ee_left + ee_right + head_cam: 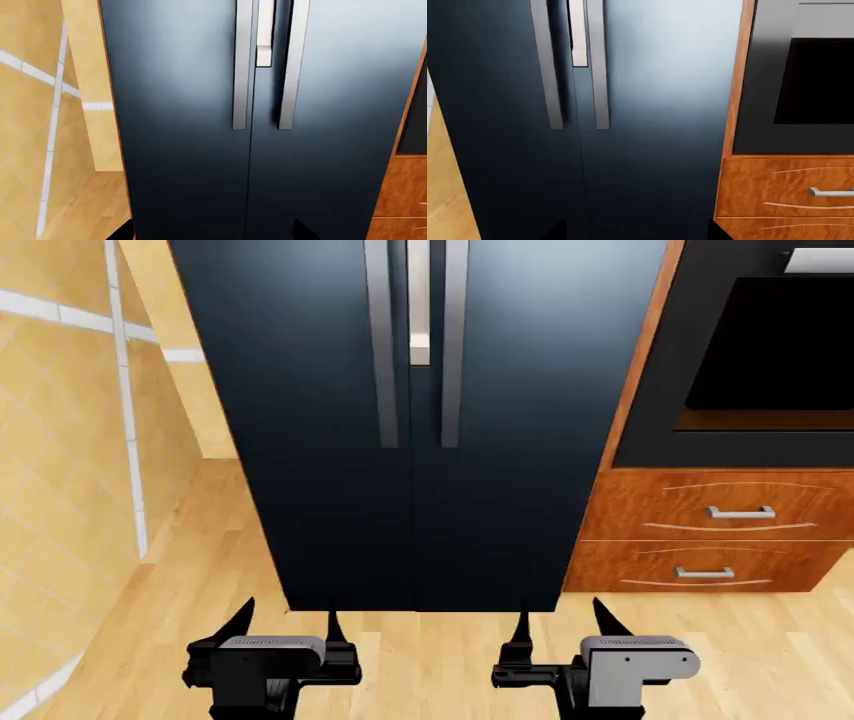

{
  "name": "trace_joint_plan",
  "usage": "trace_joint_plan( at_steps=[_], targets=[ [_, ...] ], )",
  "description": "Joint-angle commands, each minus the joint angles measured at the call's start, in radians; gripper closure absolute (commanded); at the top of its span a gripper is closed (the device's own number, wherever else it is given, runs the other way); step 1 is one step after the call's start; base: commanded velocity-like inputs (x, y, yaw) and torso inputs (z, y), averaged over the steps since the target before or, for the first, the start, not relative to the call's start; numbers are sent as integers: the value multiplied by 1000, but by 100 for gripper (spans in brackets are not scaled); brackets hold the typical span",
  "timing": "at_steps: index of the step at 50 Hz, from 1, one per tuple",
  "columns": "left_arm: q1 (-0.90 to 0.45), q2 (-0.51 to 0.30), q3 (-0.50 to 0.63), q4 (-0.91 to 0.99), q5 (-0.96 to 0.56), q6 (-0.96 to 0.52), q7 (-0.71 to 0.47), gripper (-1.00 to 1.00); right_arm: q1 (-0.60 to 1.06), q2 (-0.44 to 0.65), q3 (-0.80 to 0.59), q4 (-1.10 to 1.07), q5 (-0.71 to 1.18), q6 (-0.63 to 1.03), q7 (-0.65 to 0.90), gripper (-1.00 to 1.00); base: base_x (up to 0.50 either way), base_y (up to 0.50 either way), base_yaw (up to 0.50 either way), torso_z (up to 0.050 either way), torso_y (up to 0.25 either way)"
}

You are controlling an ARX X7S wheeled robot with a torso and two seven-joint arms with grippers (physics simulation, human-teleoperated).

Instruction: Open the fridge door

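A: Fridge dead ahead, 12 o'clock in head view, both doors shut, standing on wood floor. Glossy navy-black panels, flat and hard, faint light sheen up top.

B: Handles?

A: Two long silver bars flanking centre seam: left handle, right handle. Straight, slim, brushed-metal look. Same pair in left wrist view.

B: Grippers?

A: Left gripper at 7 o'clock, right gripper at 5 o'clock. Both low, well apart from fridge, fingers spread, holding nothing.

B: Handling guess?

A: Probably heavy, rigid door on side hinges, likely some seal resistance at start. Slick panel, no purchase there. Best hold judged to be a handle bar, fingers wrapped across it near lower end, then a pull outward along an arc. Smooth metal, so some slip risk if pinched only lightly.

B: Surroundings?

A: Black wall oven at 2 o'clock, framed in orange wood. Two wood drawers below, curved grooves, small silver pulls. Tan tiled wall at 9 o'clock, white grout lines.
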Motion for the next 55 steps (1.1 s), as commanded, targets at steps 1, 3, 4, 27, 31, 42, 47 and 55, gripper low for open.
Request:
trace_joint_plan(
  at_steps=[1, 3, 4, 27, 31, 42, 47, 55],
  targets=[
    [-6, -14, 18, -6, -26, -4, -14, -100, 4, 15, -19, 4, 6, -9, 30, -100, 0, 0, 0, 0, 0],
    [-6, -23, 20, -5, -54, -6, -16, -100, 3, 24, -21, 2, 22, -10, 41, -100, 0, 0, 0, 0, 0],
    [-13, -25, 28, -6, -55, -10, -22, -100, 0, 28, -23, -1, 28, -12, 44, -100, 0, 0, 0, 0, 0],
    [-14, -71, 82, -8, -91, 1, -69, -100, 2, 70, -76, -3, 43, -24, 114, -100, 236, 0, 0, 0, 0],
    [-13, -76, 88, -7, -92, 1, -76, -100, 2, 74, -83, -3, 53, -25, 115, -100, 435, 0, 0, 0, 0],
    [-20, -88, 107, -11, -95, -6, -89, -100, 5, 86, -100, 1, 62, -23, 131, -100, 395, 0, 0, 0, 0],
    [-22, -94, 116, -14, -94, -5, -100, -100, 5, 93, -108, -1, 66, -22, 137, -100, 368, 0, 0, 0, 0],
    [-22, -103, 125, -11, -104, -2, -109, -100, 9, 102, -119, 3, 71, -22, 148, -100, 367, 0, 0, 0, 0]
  ],
)
